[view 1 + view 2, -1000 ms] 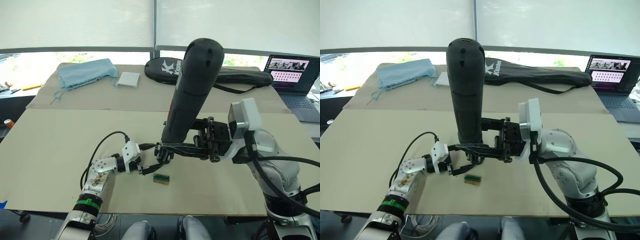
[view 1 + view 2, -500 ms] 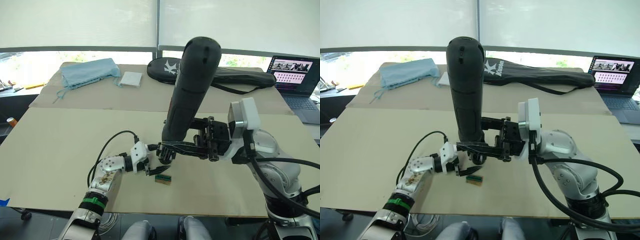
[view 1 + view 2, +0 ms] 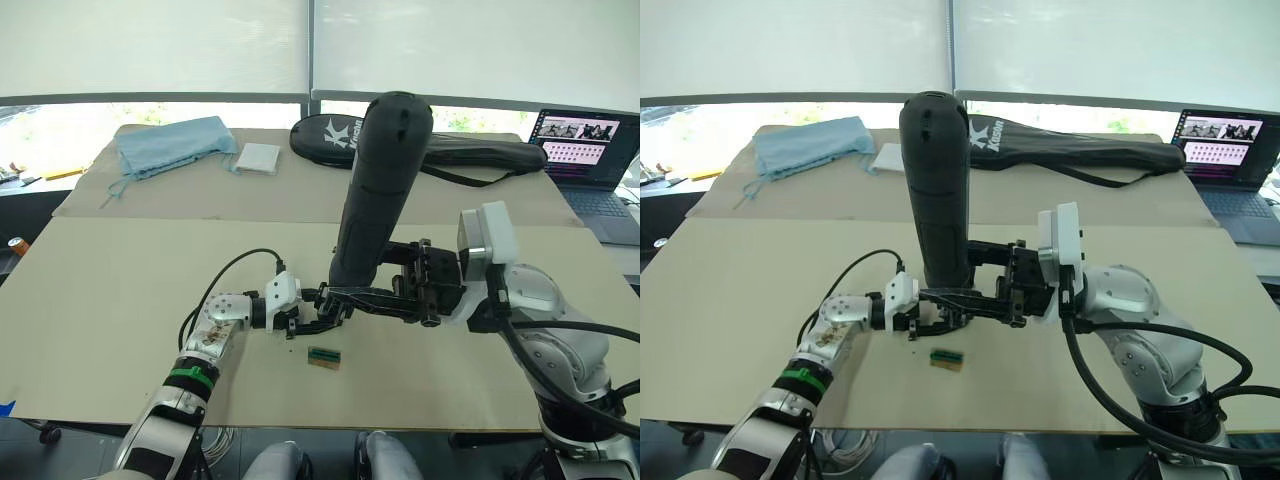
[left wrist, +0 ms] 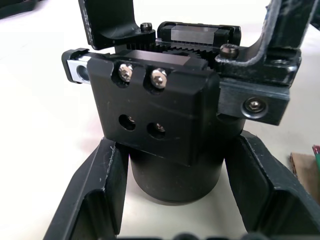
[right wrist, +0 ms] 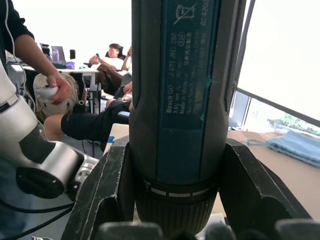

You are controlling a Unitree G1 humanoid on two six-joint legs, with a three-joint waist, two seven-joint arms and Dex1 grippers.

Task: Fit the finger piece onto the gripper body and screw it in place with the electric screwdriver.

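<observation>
1. The right tool (image 3: 350, 297) is clenched on the electric screwdriver (image 3: 378, 190), which stands tilted, bit end down.
2. The left tool (image 4: 172, 200) has its fingers (image 4: 100, 192) either side of the gripper body (image 4: 165, 125); firm contact cannot be told.
3. The gripper body sits on the desk (image 3: 120, 290).
4. A green-and-tan block (image 3: 323, 355) lies just beside it.

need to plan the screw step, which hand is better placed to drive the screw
Right. The right hand already grips the screwdriver upright, its lower end down by the small black mechanism. The left hand brackets that mechanism's base, so it is busy steadying it.
</observation>
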